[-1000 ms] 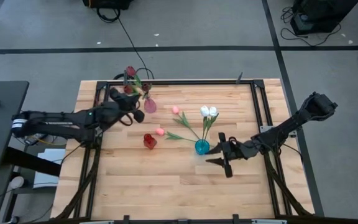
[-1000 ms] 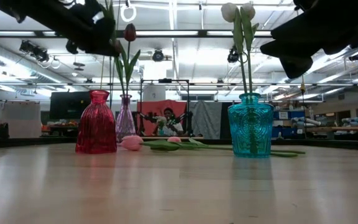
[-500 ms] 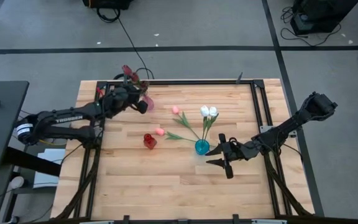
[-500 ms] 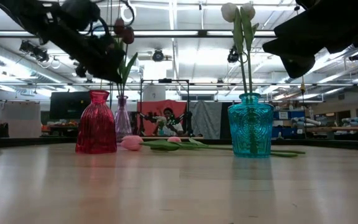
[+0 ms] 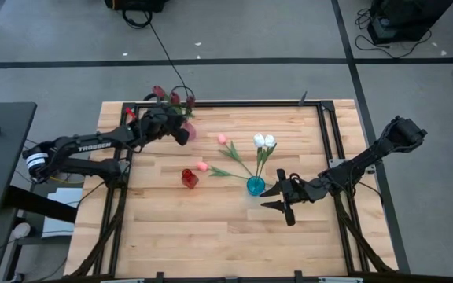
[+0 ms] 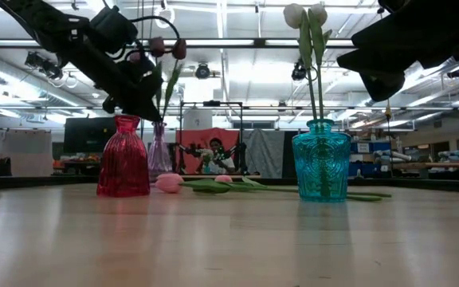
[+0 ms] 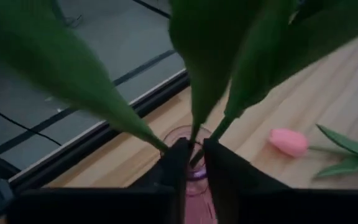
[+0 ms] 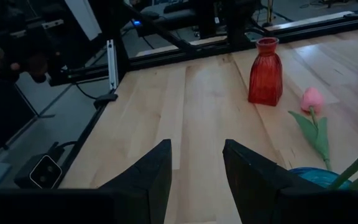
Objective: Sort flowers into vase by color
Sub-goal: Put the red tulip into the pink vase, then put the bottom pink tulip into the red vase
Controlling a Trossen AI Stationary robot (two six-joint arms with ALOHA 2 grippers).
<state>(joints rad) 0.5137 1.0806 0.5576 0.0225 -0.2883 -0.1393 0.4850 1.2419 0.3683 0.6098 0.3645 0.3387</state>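
Left gripper is releasing maroon tulip stems above the purple vase, far left. Right gripper gapes beside the blue vase.

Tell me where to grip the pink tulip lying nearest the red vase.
Probably grip the pink tulip on its thin green stem just behind the head, coming straight down from above: it lies flat on the table, stem running toward the teal vase.

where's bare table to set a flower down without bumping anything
The near strip of the table, in front of the red vase and teal vase, lies bare, as does the far right corner. It is crowded mid-table: pink tulips lie between the vases, and the left gripper works at the purple vase.
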